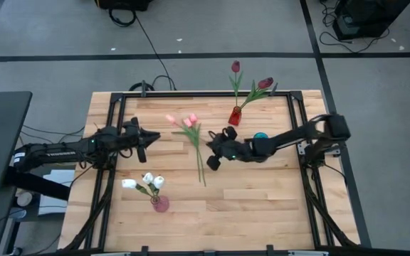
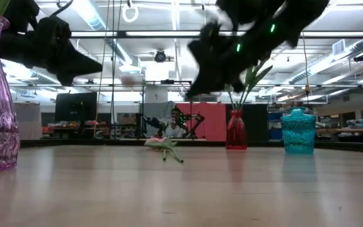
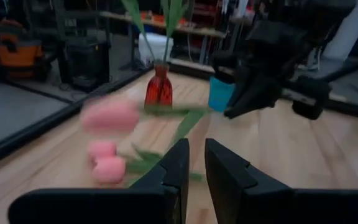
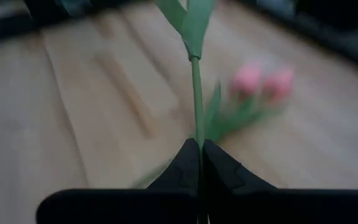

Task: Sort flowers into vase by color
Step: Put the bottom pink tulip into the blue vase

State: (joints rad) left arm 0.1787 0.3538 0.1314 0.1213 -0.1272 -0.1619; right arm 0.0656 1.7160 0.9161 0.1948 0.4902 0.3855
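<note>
Looking past my right gripper (image 4: pixel 199 149) first, I see its jaws pinched together on a thin green stem (image 4: pixel 196 99) that runs straight out between them, a leaf at its far end. From above, that right gripper (image 1: pixel 214 158) sits mid-tabletop, right at the stems of the pink tulips (image 1: pixel 188 122), whose heads lie toward the far edge with their stems trailing back toward me. I judge the grip to be low on the stem, well away from the bud.

These flowers look very light and slim. I expect the stem to be bendy rather than rigid, so a hold this far from the head may let the flower droop or swing once lifted. The stem is also narrow and smooth-looking, and it could twist or slip between the jaws. Holding nearer the middle, just below the leaves, would probably balance it better; the buds look soft and are best left alone.

My left gripper (image 1: pixel 142 140) hovers beside the pink heads, jaws narrow with a small gap and nothing between them.

Closer to me on the tabletop (image 1: pixel 262 206) stands a pink vase (image 1: pixel 160 204) holding white tulips (image 1: pixel 150 182). Farther off, near the far edge, a red vase (image 1: pixel 235 115) holds dark red tulips (image 1: pixel 250 75), and a teal vase (image 1: pixel 261 136) stands empty just beside the right arm.
</note>
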